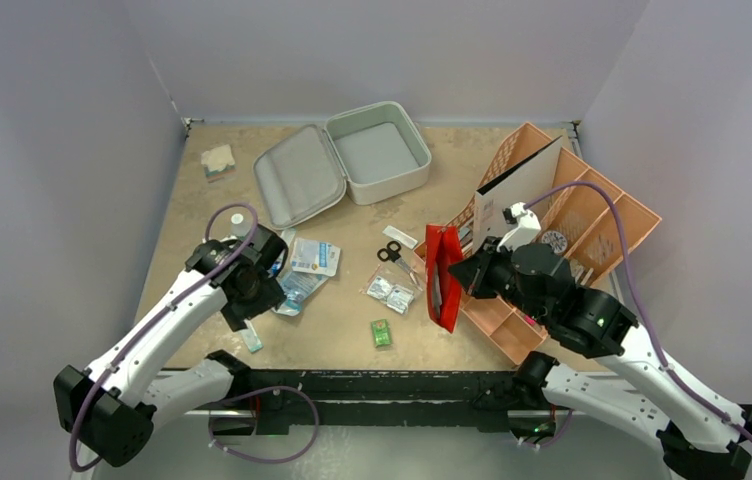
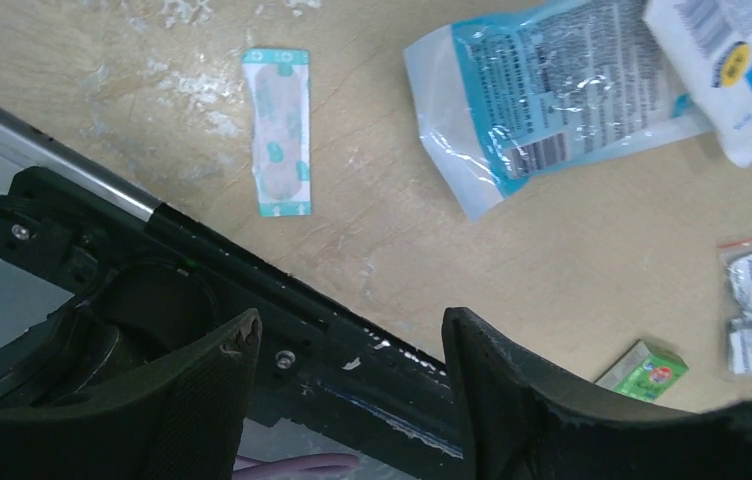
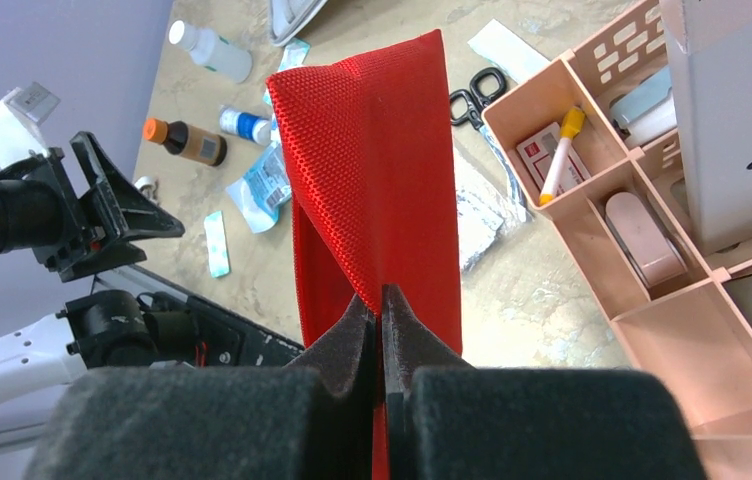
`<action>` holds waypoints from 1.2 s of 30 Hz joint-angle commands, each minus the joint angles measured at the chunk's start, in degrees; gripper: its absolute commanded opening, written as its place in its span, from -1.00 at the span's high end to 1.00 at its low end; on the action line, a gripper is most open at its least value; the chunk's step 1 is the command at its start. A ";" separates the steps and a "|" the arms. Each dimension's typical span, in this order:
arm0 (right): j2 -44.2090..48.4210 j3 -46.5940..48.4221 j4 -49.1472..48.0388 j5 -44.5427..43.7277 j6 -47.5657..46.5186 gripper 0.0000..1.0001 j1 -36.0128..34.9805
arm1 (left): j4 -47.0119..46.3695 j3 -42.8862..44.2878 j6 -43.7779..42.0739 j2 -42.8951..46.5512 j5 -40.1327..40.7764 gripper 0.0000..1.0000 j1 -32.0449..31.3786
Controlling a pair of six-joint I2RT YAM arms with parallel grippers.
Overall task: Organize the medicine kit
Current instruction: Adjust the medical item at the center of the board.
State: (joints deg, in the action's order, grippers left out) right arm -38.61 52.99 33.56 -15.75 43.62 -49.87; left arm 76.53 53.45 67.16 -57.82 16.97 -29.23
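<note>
Tan table [image 1: 344,322] holds medicine kit [image 1: 347,165], orange tray [image 1: 624,214], scissors [image 1: 389,253], sachets [image 1: 392,292].

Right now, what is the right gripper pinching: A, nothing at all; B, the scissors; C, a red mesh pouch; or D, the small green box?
C: the right gripper is shut on the red mesh pouch and holds it up off the table, while the scissors and the small green box lie loose on it.

- Table [image 1: 347,260]: even, diffuse light from above; shadows on it soft and short.
- Plastic packet [image 2: 552,110] on table: mild glare.
- Right claw [image 3: 382,300] above table: sharp; red pouch [image 3: 372,150] sharp.
</note>
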 commanded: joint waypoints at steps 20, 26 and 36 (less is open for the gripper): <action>0.38 2.14 1.38 -1.48 -2.01 1.00 -0.14 | -12.31 -14.23 2.01 -5.28 -3.28 -0.24 13.95; 0.56 2.03 2.01 -2.85 -2.43 1.00 -0.14 | -16.58 -15.51 0.30 -8.07 -3.26 -0.23 16.86; -0.43 3.58 3.24 -4.04 -2.94 1.00 -0.13 | -21.32 -19.08 0.89 -9.62 -3.34 -0.23 18.07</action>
State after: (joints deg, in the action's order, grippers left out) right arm -38.63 53.25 36.49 -17.63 41.89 -49.87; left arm 57.95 34.87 68.31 -67.40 13.50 -11.64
